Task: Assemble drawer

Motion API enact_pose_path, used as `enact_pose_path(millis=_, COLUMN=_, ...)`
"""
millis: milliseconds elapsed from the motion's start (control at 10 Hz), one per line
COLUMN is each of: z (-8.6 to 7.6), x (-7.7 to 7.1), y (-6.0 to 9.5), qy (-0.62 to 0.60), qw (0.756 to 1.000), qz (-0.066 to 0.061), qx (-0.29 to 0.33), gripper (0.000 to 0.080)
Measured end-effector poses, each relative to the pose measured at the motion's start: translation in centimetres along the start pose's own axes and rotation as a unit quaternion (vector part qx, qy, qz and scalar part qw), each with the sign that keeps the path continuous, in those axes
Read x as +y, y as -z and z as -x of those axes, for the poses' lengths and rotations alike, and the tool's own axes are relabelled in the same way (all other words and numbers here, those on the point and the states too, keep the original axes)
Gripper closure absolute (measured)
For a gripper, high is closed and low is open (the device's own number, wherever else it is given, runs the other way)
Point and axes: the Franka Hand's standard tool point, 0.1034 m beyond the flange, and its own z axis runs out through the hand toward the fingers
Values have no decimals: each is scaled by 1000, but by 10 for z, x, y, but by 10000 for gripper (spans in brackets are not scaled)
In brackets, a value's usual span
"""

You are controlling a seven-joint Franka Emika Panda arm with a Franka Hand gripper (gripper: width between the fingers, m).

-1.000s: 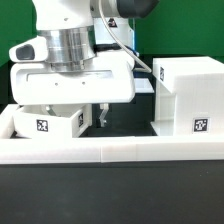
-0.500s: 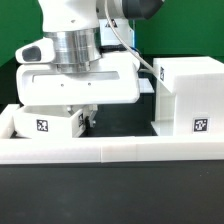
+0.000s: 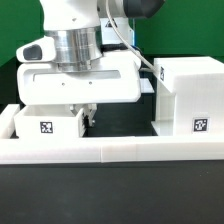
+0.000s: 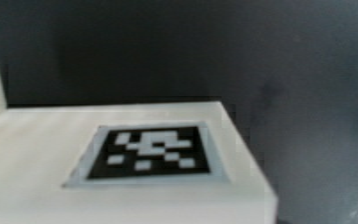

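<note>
at the exterior view's left, on the black surface (image 3: 120, 125), just behind the near white rail (image 3: 110, 152): the small white box-shaped drawer part (image 3: 46, 124), black-and-white marker tag on its near face. now squared to the rail, tag flat toward the viewer. a second ago seemingly a little askew, tag slightly farther left. fills the wrist view too, as a pale top with a tag (image 4: 149, 150), dark surface beyond. well apart at the exterior view's right: the large white box-shaped drawer housing (image 3: 188, 98) with its own tag, unmoved through all three exterior pictures.

directly above the small part: the white robot hand (image 3: 86, 112), shifted slightly rightward at about the same height over the last second. one dark fingertip (image 3: 91, 116) showing just beside the part's right edge, most likely touching. other finger hidden behind the part or the hand's body. width of the hand's opening: nearly closed, most likely holding the part's wall. no fingers in the wrist view either.

likely meaning: a grasp just closed on the small part, with the part now better lined up. not yet lifted and nowhere near the housing, so the sliding-in step remains to do. worth watching: the part's wall staying between the fingers during the lift.
</note>
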Motion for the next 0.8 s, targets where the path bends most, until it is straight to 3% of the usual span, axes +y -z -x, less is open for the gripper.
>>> enact_pose_path(millis=300, z=1, x=-2, y=3, qy=20, qw=1000, qz=-1, qx=-8, gripper=758)
enact_pose_path(millis=500, z=4, x=-5, y=22, qy=62, qw=998, qz=-9, qx=-15, gripper=757)
enact_pose_path(millis=800, z=9, x=-3, y=26, qy=92, qw=995, qz=-14, qx=-26, gripper=757)
